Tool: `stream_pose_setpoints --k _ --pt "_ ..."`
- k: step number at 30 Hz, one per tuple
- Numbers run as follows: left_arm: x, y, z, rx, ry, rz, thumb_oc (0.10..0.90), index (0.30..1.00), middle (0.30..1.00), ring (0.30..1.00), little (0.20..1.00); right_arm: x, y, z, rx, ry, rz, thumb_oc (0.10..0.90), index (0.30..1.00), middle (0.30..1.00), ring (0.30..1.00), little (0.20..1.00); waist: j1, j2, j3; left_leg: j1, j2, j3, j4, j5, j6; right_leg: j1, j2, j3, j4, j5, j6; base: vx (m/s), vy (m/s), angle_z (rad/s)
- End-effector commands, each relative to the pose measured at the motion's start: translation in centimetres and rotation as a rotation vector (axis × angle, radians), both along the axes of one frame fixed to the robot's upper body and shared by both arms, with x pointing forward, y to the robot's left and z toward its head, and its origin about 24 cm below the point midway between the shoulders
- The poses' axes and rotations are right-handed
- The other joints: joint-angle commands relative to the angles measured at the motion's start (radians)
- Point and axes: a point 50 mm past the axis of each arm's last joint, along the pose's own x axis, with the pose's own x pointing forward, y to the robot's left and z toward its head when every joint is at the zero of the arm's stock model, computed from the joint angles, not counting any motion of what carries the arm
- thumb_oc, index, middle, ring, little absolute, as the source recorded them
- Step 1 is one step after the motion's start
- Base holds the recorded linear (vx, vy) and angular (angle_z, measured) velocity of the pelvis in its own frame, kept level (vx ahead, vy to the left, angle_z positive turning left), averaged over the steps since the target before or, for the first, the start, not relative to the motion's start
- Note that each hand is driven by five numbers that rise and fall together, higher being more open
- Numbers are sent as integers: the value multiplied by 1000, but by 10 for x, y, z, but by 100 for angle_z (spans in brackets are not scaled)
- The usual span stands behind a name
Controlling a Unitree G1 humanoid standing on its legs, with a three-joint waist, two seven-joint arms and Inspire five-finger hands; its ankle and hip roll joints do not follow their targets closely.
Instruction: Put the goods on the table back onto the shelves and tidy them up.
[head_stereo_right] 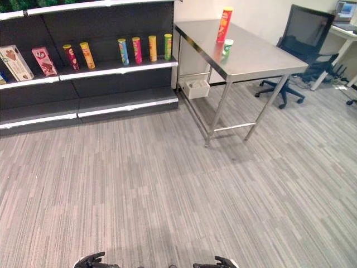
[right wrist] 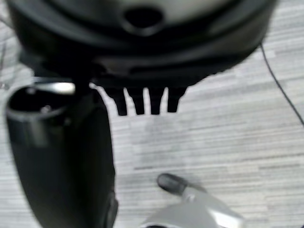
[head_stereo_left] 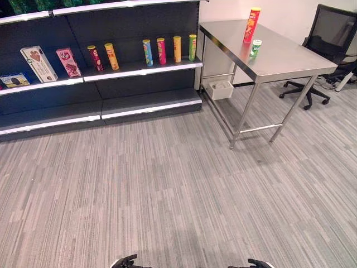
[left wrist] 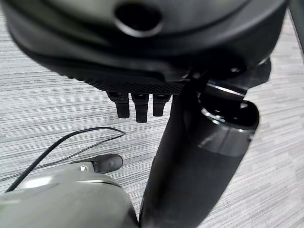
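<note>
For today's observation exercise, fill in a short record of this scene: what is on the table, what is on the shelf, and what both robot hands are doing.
table: steel table right of the shelves
on table: tall red can; small green can beside it
middle shelf: six upright cans, boxes
left robot hand: open, empty, over floor
right robot hand: open, empty, over floor

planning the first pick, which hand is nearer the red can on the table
Right. The right hand hangs low at the near edge, below the red can far ahead on the table; the left hand sits further left.
</note>
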Motion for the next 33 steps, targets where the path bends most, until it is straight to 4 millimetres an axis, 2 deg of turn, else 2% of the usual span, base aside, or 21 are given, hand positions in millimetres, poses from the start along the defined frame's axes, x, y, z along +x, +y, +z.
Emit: stream_pose_setpoints --k 1,6,7,8,9,11,13,23,25,26,27,28,30,31,32,33 --pt "23 6 6 27 -60 -15 800 900 900 900 900 22 -14 10 -51 -73 37 800 900 900 900 900 17 -38 27 -61 78 -102 101 -67 -78 -10 -70 8 20 -21 94 -37 -129 10" --pt "33 6 10 17 -107 -2 800 900 900 900 900 36 -15 17 -51 -134 65 800 900 900 900 900 26 -48 62 -132 72 -117 254 -93 -84 -21 -57 15 47 -37 69 -21 -136 6" --pt "38 6 13 11 -136 9 800 900 900 900 900 41 -15 21 -55 -165 71 800 900 900 900 900 31 -52 88 -197 76 -127 362 -55 -88 -18 -52 15 57 -47 55 -55 -105 1" --pt "38 6 13 11 -136 9 800 900 900 900 900 41 -15 21 -55 -165 71 800 900 900 900 900 29 -51 86 -203 77 -129 368 -57 -89 -20 -51 13 58 -47 54 -55 -156 -4" --pt "44 4 15 3 -160 18 800 900 900 900 900 47 -16 25 -59 -194 78 800 900 900 900 900 28 -50 110 -269 78 -146 463 -5 -85 -22 -44 7 69 -50 43 0 -113 -7" --pt "49 1 17 -6 -183 42 800 900 900 900 900 48 -16 26 -63 -197 78 800 900 900 900 900 28 -56 121 -312 75 -135 501 6 -73 -19 -40 1 74 -63 33 62 -104 0" --pt "51 -3 17 -18 -188 35 800 900 900 900 900 50 -16 26 -64 -200 77 800 900 900 900 900 36 -54 115 -365 40 -126 433 -21 -60 -16 -38 1 69 -75 39 129 -24 3" --pt "51 -3 17 -18 -188 35 800 900 900 900 900 50 -16 26 -64 -200 77 800 900 900 900 900 37 -55 115 -363 40 -125 434 -24 -59 -14 -39 2 68 -76 40 22 3 1" --pt "49 -6 16 -21 -182 15 800 900 900 900 900 55 -15 28 -66 -218 82 800 900 900 900 900 62 -39 97 -397 33 -113 204 80 -75 15 -13 15 35 -92 55 398 65 6" --pt "48 -4 16 -7 -180 2 800 900 900 900 900 61 -14 30 -76 -240 86 800 900 900 900 900 94 -26 90 -469 37 -82 23 161 -92 68 4 46 13 -125 63 522 85 -3" --pt "46 -3 15 -2 -173 1 800 900 900 900 900 62 -14 31 -78 -241 86 800 900 900 900 900 102 -24 86 -481 37 -67 -11 178 -98 85 8 61 13 -137 65 814 220 0" --pt "30 3 10 11 -125 33 800 900 900 900 900 60 -7 28 -59 -230 108 800 900 900 900 900 124 -18 48 -460 45 -58 -37 209 -95 132 7 113 13 -170 74 628 238 -41" --pt "25 6 9 17 -112 46 800 900 900 900 900 58 -3 26 -48 -220 128 800 900 900 900 900 128 -25 23 -435 43 -58 -37 245 -94 155 -16 128 13 -192 80 522 226 -121" --pt "23 9 9 25 -104 49 800 900 900 900 900 57 -1 24 -42 -213 131 800 900 900 900 900 132 -33 11 -424 41 -48 -32 242 -86 161 -32 128 19 -194 87 646 309 -171" --pt "17 16 8 47 -73 39 800 900 900 900 900 50 3 19 -28 -175 140 800 900 900 900 900 136 -55 -25 -379 17 -26 -26 203 -59 141 -91 123 117 -188 131 643 320 -155" --pt "14 18 7 55 -62 37 800 900 900 900 900 48 4 17 -23 -160 145 800 900 900 900 900 138 -63 -33 -358 2 -21 -26 182 -43 122 -112 125 183 -164 152 711 460 -113"
